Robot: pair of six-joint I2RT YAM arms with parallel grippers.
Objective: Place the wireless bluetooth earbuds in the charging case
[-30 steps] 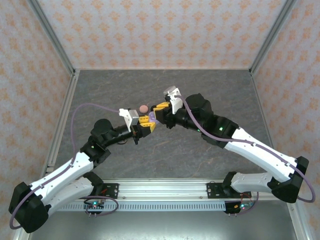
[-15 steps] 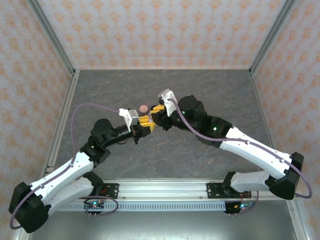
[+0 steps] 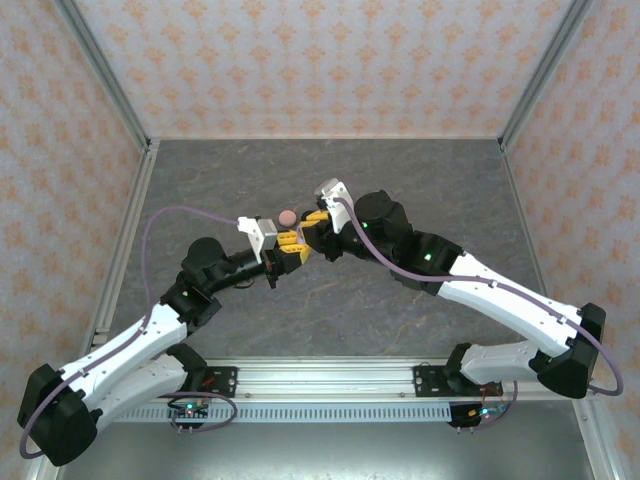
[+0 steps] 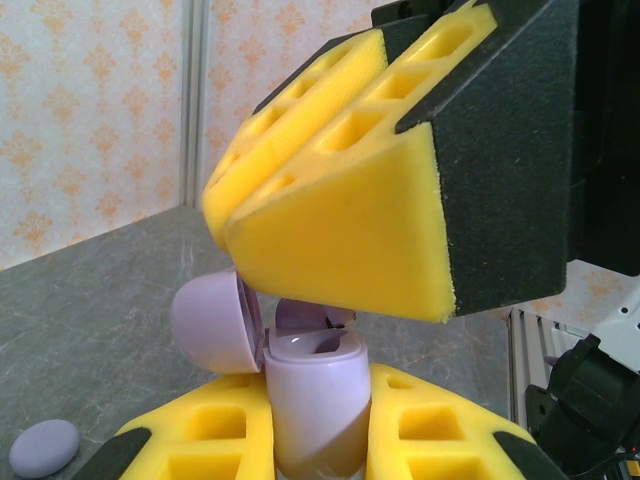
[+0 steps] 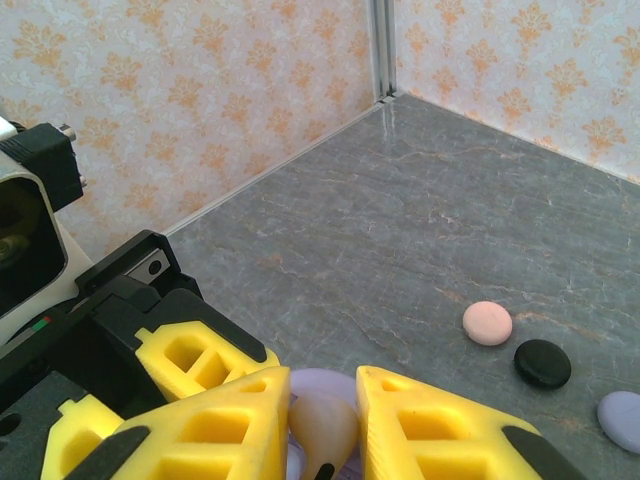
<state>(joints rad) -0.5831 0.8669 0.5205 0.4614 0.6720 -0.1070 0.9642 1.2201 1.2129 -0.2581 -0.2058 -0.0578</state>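
Note:
In the left wrist view, my left gripper point(image 4: 318, 415) is shut on the body of a pale purple charging case point(image 4: 312, 400), held upright with its lid point(image 4: 210, 325) swung open to the left. My right gripper point(image 5: 323, 405) is directly above the case mouth, part open around a small purple earbud point(image 5: 325, 425), which sits at the case opening point(image 4: 310, 318). The right gripper's yellow fingers point(image 4: 340, 230) hang just over the case. In the top view, both grippers point(image 3: 292, 243) point(image 3: 313, 228) meet at the table's centre.
Round discs lie on the grey table: a pink one point(image 5: 487, 323), a black one point(image 5: 542, 363) and a purple one point(image 5: 624, 420) beyond the right gripper. The pink disc point(image 3: 288, 217) lies just behind the grippers. Patterned walls enclose the table.
The right gripper has moved slightly left towards the left gripper, covering most of the purple case that showed between them a second ago. The left arm has held still.

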